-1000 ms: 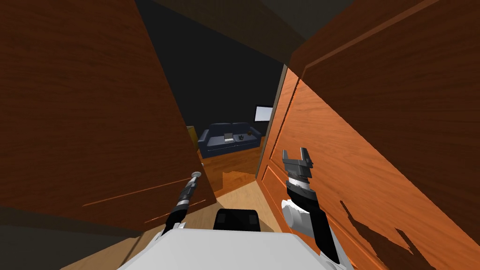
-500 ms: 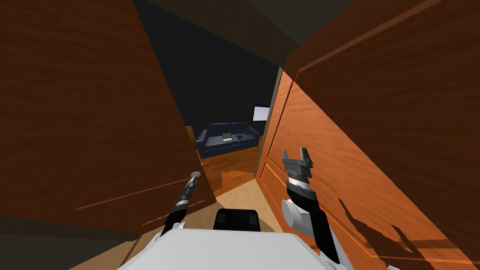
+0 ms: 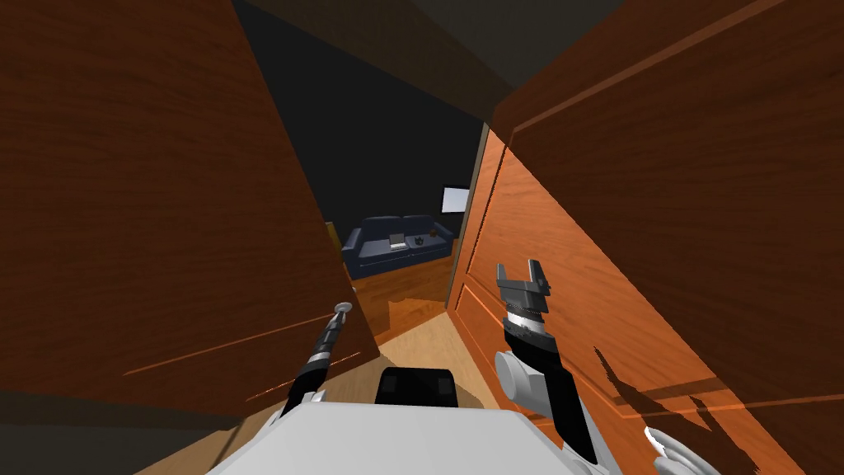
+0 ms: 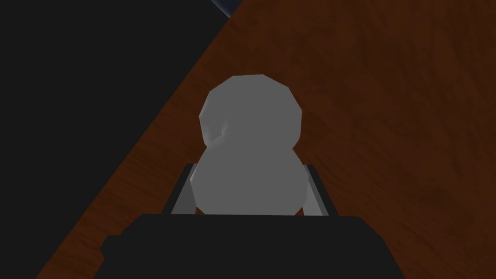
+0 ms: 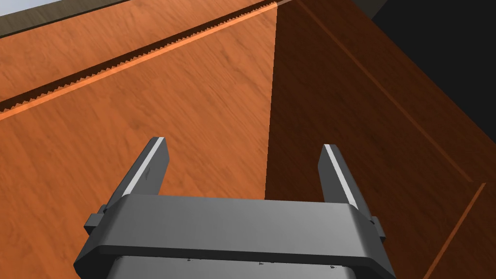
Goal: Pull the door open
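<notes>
A dark brown wooden door [image 3: 165, 206] stands ajar on my left, its free edge running down to a small grey knob [image 3: 343, 308]. My left gripper [image 3: 339, 315] reaches up to that knob. In the left wrist view the rounded grey knob [image 4: 249, 145] sits between the two fingers [image 4: 180, 197]. My right gripper [image 3: 522, 270] is held up in front of an orange-brown wooden panel [image 3: 659, 247], open, with nothing between its fingers [image 5: 145, 169].
Through the gap I see a dark blue sofa [image 3: 396, 243], a bright white screen [image 3: 455, 199] and light wood floor [image 3: 420, 338]. The orange panel [image 5: 145, 72] stands close on my right. A small white rounded thing [image 3: 676, 453] shows at the bottom right.
The whole head picture has shifted slightly, so I have moved. The right panel's edge and the sofa drifted left, and the white thing came into view. Both grippers hold as before.
</notes>
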